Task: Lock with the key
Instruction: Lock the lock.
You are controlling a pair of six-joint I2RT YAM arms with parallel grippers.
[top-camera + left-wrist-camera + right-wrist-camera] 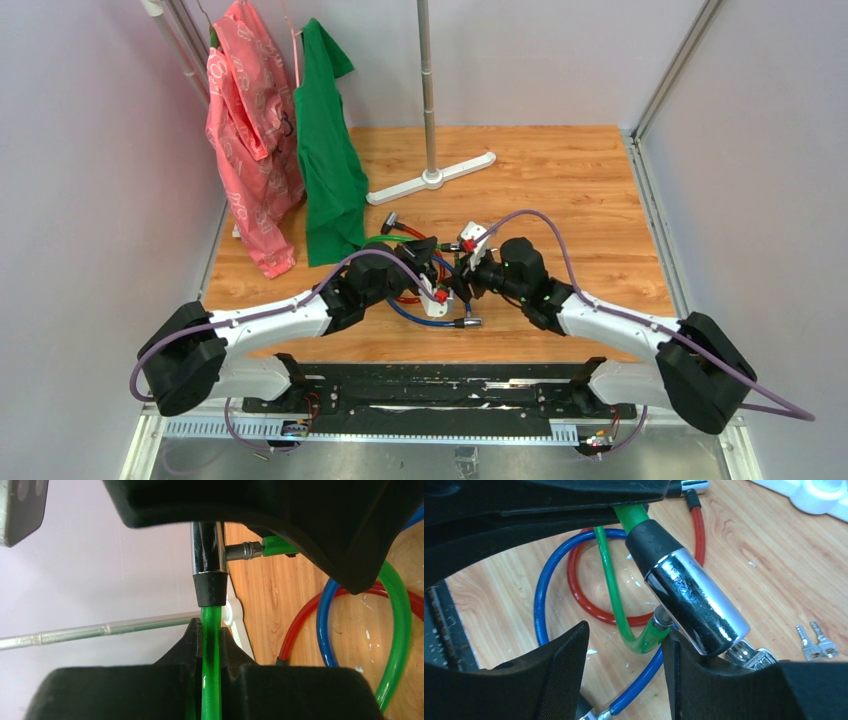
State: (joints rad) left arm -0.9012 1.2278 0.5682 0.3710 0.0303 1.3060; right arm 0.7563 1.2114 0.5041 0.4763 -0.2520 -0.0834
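The key (751, 657) is seated in the end of the lock barrel (696, 605) — tiny, stiff, probably slippery, best pinched by its flat head. Beside the barrel the right gripper (624, 635) is spread open, empty; the green cable (211, 622) is clamped by the left gripper (210, 650).

Seen from above, the light is bright, even and diffuse. The arms (270, 320) throw only soft, short shadows on the surface (580, 190), and the walls (90, 150) carry a pale lilac cast. Fine detail is soft where the fingers meet.

In the left wrist view the fingers (300, 695) are near-black, blurred masses above and below, with no surface detail. Between them the green cable (211, 645) glows translucent and the wall behind is washed out.

In the right wrist view the chrome barrel (696, 605), just beside the right finger, bears white glare streaks and dark reflections. The fingers (561, 680) are dark, though the left one's pad weave shows. The surface beyond them is sharp.
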